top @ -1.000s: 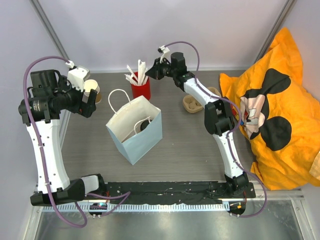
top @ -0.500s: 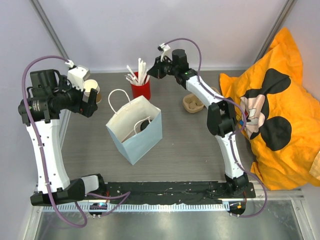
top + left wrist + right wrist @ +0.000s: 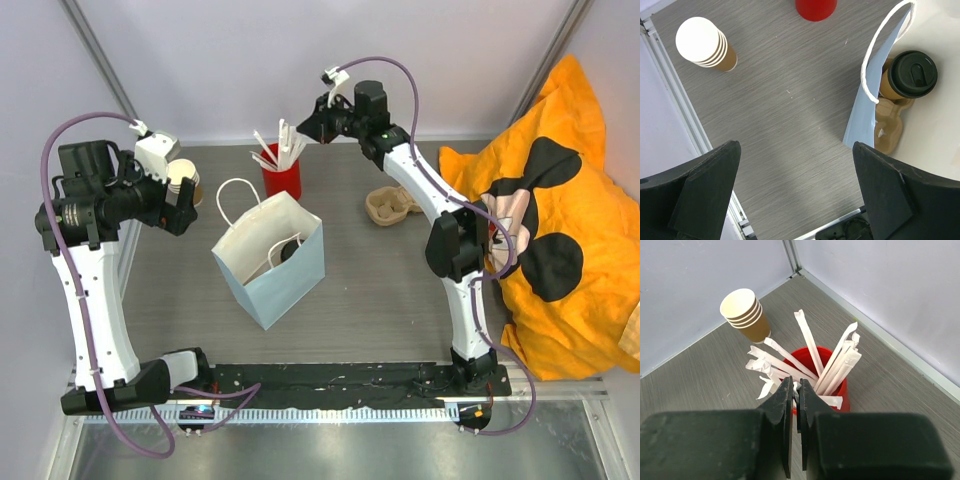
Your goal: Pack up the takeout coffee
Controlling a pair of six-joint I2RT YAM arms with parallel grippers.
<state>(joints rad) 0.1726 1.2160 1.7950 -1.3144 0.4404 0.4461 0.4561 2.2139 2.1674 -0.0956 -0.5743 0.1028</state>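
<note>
A tan paper cup with a black lid (image 3: 912, 74) stands in a cardboard carrier (image 3: 890, 132) inside the open light-blue paper bag (image 3: 270, 262), which also shows in the left wrist view (image 3: 856, 120). A stack of tan kraft cups with white insides (image 3: 702, 42) stands at the back left, also visible from above (image 3: 186, 180) and in the right wrist view (image 3: 744, 315). My left gripper (image 3: 795, 150) is open and empty, high above the bare table between the stack and the bag. My right gripper (image 3: 796, 386) is above the red cup of white sticks (image 3: 839, 390), pinched on a white stick's end.
A second moulded cardboard carrier (image 3: 390, 205) lies on the table at the back right. A large orange cushion (image 3: 560, 230) fills the right side. The red cup (image 3: 282, 180) stands just behind the bag. Grey walls close the back and left.
My right arm has risen and swung back to the right, lifting its gripper above the red cup and uncovering the carrier on the table. The left arm has not moved.
</note>
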